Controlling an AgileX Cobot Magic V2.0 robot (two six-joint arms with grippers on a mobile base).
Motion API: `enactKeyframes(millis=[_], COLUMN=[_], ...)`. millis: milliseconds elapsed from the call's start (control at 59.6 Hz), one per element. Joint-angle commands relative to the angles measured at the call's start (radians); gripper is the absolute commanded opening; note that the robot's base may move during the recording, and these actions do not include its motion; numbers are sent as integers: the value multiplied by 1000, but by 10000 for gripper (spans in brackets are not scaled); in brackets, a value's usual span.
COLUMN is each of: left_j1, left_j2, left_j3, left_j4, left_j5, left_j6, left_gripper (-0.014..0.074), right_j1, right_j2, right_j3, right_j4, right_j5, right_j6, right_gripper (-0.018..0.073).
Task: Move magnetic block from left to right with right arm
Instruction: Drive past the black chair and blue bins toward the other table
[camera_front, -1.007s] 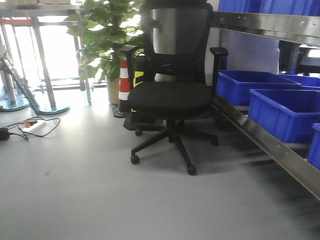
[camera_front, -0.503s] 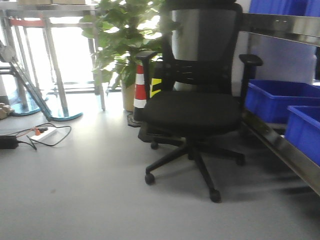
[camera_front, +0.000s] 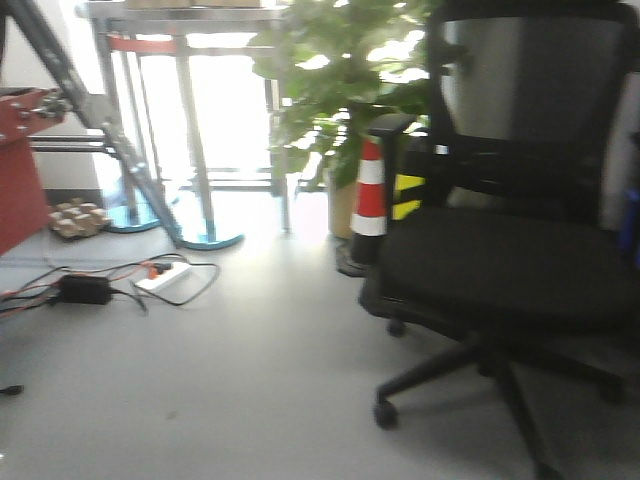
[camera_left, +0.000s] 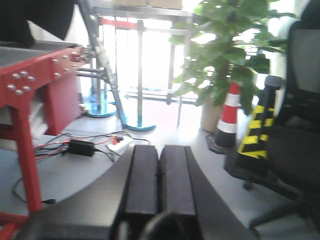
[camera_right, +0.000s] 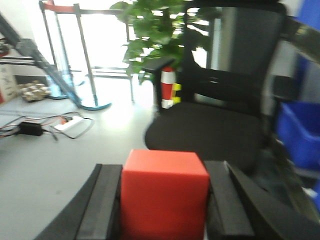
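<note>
Trainee: Grip check, left end effector (camera_left: 159, 151)?

Mentor: Pads pressed together, nothing between them. Leave it idle.

Trainee: And the right end effector (camera_right: 164, 167)?

Mentor: Clamped on the magnetic block (camera_right: 164, 195), which sits square between the pads at six o'clock in the wrist view.

Trainee: Advice?

Mentor: No tabletop shows, only floor (camera_right: 45, 165) and an office chair (camera_right: 212, 131) at two o'clock. I'd squeeze evenly, carry level, and release only over a surface you can see.

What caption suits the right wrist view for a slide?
The right pincer holds the red magnetic block; an office chair stands ahead.
</note>
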Motion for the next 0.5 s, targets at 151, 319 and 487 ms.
enactKeyframes(millis=[151,319,487], left_j1=[1,1,1], left_j2=[-15,-15,-15], left_j3=[10,10,10], left_j4=[0,0,0], left_j5=[-90,-90,-90], left_j6=[-4,-4,-4], left_gripper=[-116,-116,-116], right_j1=[-5,-5,-5], right_j2=[4,4,4], right_j3=[-26,-26,-26], right_j4=[-21,-21,-21], right_j5=[-91,-91,-91], right_j6=[-7,-7,-7], right_gripper=[225,225,225])
